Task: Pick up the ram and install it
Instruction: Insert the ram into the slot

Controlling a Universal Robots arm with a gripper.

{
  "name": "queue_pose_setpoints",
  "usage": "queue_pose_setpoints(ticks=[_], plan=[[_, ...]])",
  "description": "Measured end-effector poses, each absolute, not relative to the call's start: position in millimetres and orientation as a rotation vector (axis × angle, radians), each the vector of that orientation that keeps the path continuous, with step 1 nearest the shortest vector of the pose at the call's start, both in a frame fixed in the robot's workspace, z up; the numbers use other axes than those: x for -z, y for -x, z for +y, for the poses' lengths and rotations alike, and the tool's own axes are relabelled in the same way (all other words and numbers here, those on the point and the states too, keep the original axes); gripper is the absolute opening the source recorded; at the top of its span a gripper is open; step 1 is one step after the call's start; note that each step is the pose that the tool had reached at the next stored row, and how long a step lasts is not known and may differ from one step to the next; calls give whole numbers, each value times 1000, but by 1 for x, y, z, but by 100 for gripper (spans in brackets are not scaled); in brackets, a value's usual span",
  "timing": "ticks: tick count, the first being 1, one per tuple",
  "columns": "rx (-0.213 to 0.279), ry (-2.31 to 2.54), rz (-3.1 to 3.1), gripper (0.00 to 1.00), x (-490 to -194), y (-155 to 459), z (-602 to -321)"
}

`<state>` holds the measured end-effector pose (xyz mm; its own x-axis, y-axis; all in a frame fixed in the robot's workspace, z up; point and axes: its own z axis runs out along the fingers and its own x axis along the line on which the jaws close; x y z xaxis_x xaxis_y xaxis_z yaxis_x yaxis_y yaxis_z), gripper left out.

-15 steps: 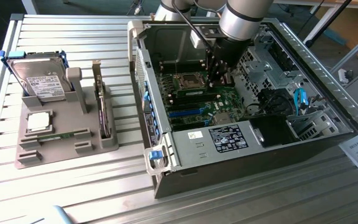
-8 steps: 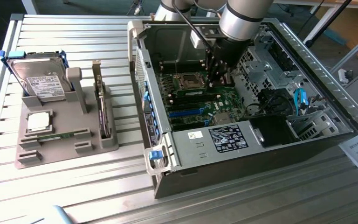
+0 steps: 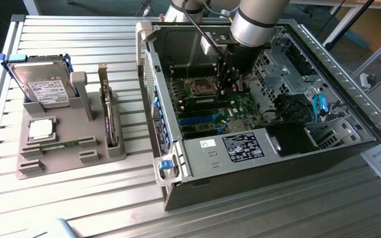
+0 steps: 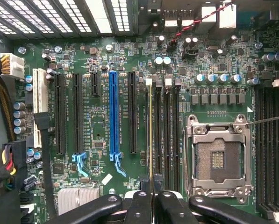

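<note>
Arm pose: the grey and silver jointed robot arm comes down from the top of the exterior view into the open black and silver computer case, which lies on its side on the ribbed metal counter. Its wrist points nearly straight down at the green motherboard. The black tool stands low over the board, just beside the square silver processor socket.

Tool state: in the wrist view the two black fingers are drawn together, clamped on the long, thin circuit-board stick, the ram.

Ram position: the ram shows edge-on as a narrow yellowish line running out from between the fingertips. It lies along the outermost of the dark memory slots, between the socket and the long blue expansion slot. Whether it is seated in the slot or just above it cannot be told.

Surroundings: well apart from the case, toward the exterior view's left, a grey moulded holder carries a silver hard drive with a white label and a square silver processor chip.
</note>
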<state>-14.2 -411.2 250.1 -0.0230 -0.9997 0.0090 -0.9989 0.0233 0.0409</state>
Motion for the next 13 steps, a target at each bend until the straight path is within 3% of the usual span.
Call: queue_pose_setpoints(ticks=[13], plan=[[36,-2181,-2211,12,-244,14,-411]])
